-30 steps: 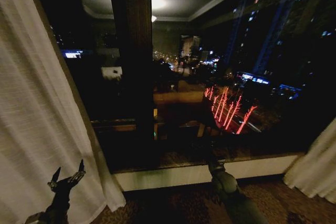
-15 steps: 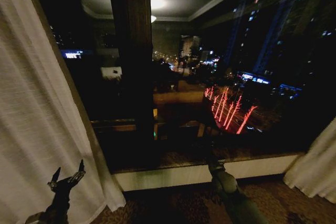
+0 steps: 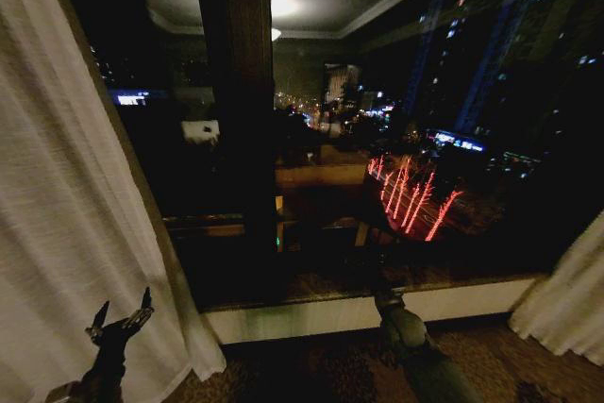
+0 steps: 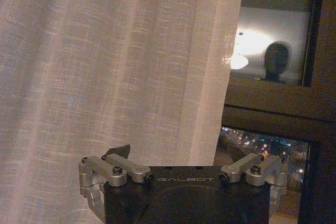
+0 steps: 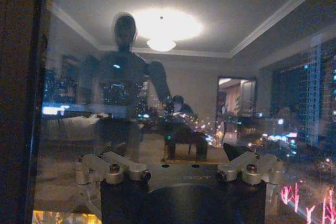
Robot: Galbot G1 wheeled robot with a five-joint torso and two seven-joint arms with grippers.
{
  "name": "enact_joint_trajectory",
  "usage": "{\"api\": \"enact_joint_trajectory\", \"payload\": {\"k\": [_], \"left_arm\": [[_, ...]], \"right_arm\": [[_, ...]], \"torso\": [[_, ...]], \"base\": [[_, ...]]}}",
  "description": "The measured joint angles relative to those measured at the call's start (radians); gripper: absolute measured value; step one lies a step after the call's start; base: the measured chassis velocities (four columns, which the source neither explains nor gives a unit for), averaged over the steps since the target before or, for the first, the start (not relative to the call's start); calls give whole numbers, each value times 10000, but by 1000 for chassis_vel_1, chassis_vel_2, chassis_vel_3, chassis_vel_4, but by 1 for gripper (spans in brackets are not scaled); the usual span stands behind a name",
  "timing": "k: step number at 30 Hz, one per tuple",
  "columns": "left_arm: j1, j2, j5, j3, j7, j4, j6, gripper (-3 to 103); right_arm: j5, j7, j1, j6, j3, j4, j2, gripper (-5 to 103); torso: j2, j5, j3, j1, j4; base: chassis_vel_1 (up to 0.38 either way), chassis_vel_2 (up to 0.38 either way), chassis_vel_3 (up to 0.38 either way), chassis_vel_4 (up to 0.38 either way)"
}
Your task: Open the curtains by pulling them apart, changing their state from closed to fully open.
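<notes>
The curtains are parted: the left panel (image 3: pixel 66 233) hangs bunched at the left side of the window (image 3: pixel 377 139), the right panel (image 3: pixel 571 304) is gathered at the far right edge. The sheer weave should handle as light, limp and snag-prone, so the inner vertical edge, pinched across a pleat, is judged the best hold. The left gripper (image 3: pixel 121 320) points forward, about level, just in front of the left panel, fingers spread and empty; the right gripper (image 3: pixel 377 280) is raised before the glass, likewise spread and holding nothing.
</notes>
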Motion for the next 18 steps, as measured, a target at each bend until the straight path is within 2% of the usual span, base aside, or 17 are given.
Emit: {"api": "enact_joint_trajectory", "payload": {"k": [18], "left_arm": [[0,0,0,0,0,0,0,100]], "right_arm": [[0,0,0,0,0,0,0,100]], "torso": [[0,0,0,0,0]], "base": [[0,0,0,0]]}}
